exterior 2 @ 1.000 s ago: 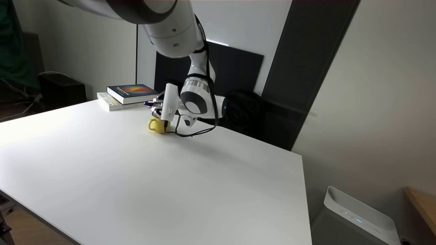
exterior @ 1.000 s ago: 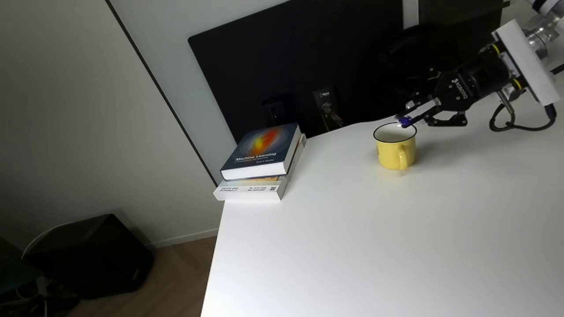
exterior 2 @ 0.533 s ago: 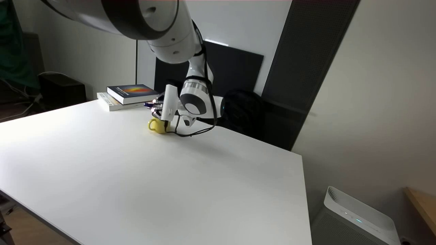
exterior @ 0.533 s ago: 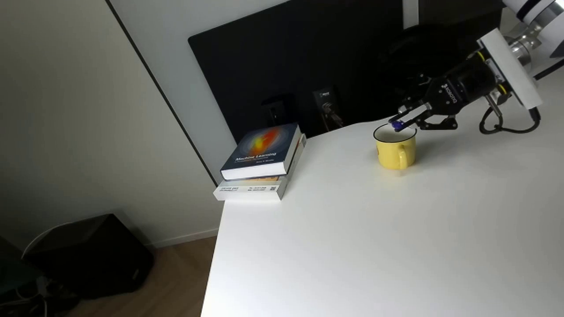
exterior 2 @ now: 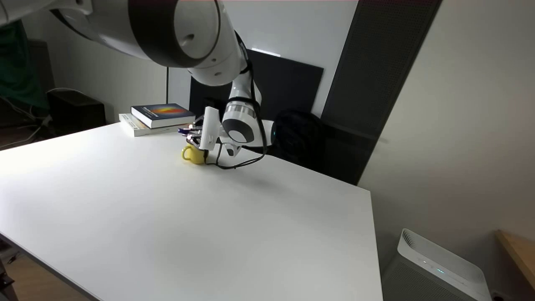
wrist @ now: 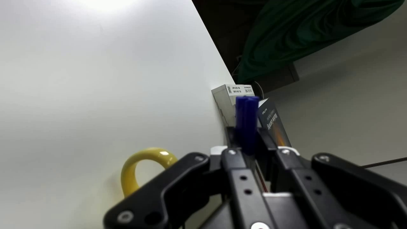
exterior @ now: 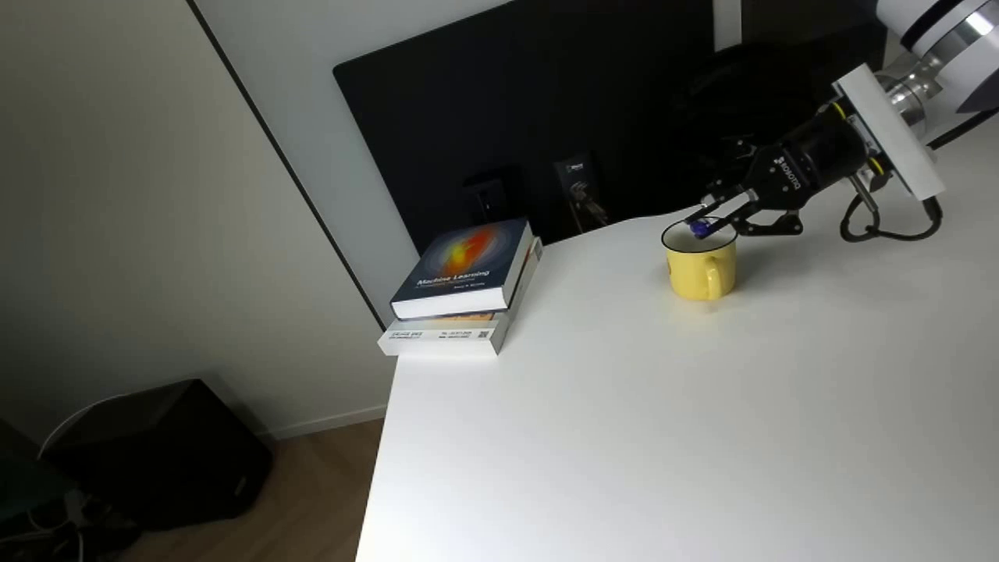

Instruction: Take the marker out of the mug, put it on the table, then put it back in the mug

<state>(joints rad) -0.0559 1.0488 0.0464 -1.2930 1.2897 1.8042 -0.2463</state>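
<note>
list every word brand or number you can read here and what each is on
"Machine Learning" on the upper book
"ROBOTIQ" on the gripper
Too small or blurred to read: smaller lines on the upper book; print on the lower book; label on the dark item by the black panel; mark on the black box; lit display on the white appliance

The mug (exterior: 697, 273) is yellow, black-rimmed; the table (exterior: 663, 421) white; the marker (wrist: 246, 117) blue-purple-capped.

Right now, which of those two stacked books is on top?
The dark-covered book titled Machine Learning, with orange and yellow on its cover. The other, paler book lies under it, showing a white side with small print.
</note>
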